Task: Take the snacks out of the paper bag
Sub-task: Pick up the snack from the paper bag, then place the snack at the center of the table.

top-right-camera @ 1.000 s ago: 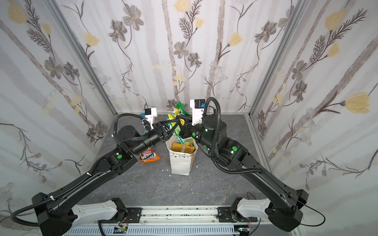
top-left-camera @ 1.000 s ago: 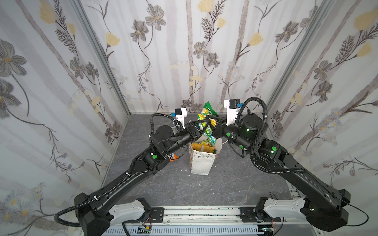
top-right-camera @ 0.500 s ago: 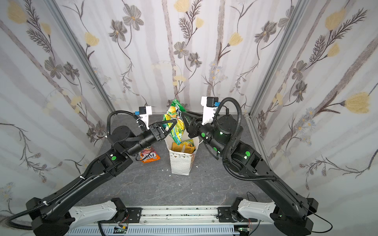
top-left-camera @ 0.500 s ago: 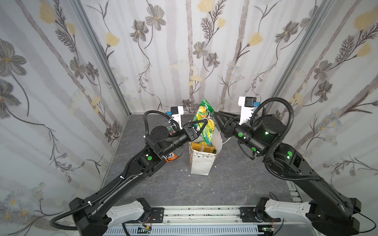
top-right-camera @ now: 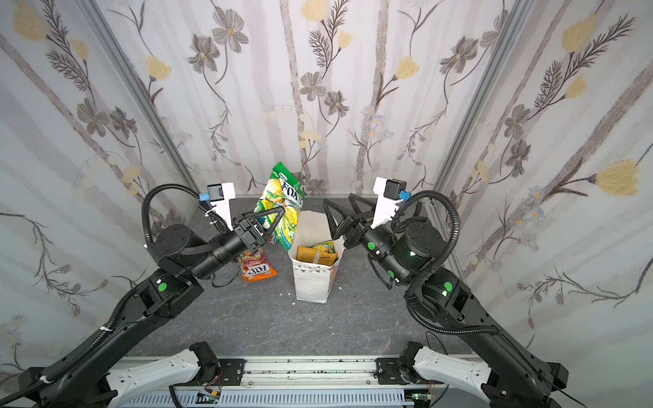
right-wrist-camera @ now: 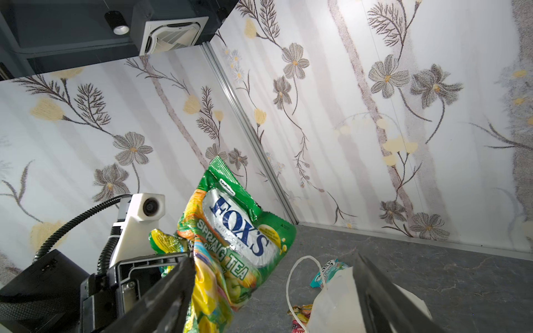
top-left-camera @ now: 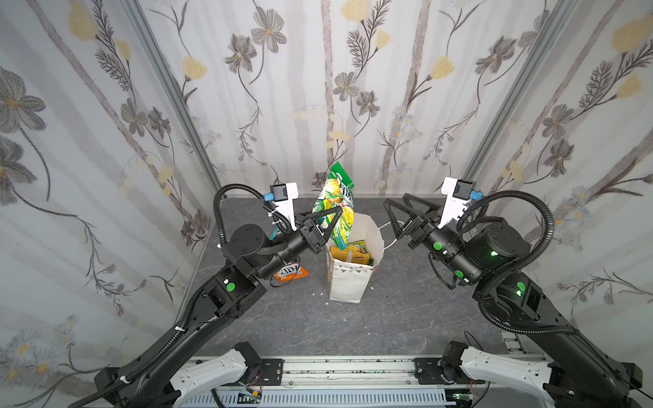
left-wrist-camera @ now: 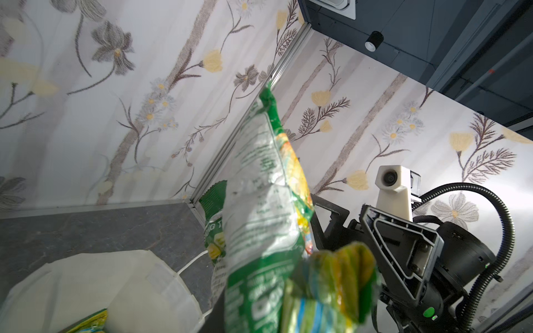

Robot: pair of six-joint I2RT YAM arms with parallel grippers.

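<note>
**Operator:** What changed just now?

**Robot:** My right jaws have let go of the green FOX'S Spring Tea packet (top-left-camera: 335, 208) and drawn back. They stand wide apart and empty, off to the side of the paper bag (top-left-camera: 348, 282).

**Operator:** So who has it?

**Robot:** My left jaws alone, clamped on its lower part, holding it up over the bag's rim. Handover done, I judge. 1 red-orange FOX'S packet (top-right-camera: 256, 268) lies on the desk (top-left-camera: 388, 318), and more packets (top-left-camera: 353, 249) wait inside the bag.
</note>
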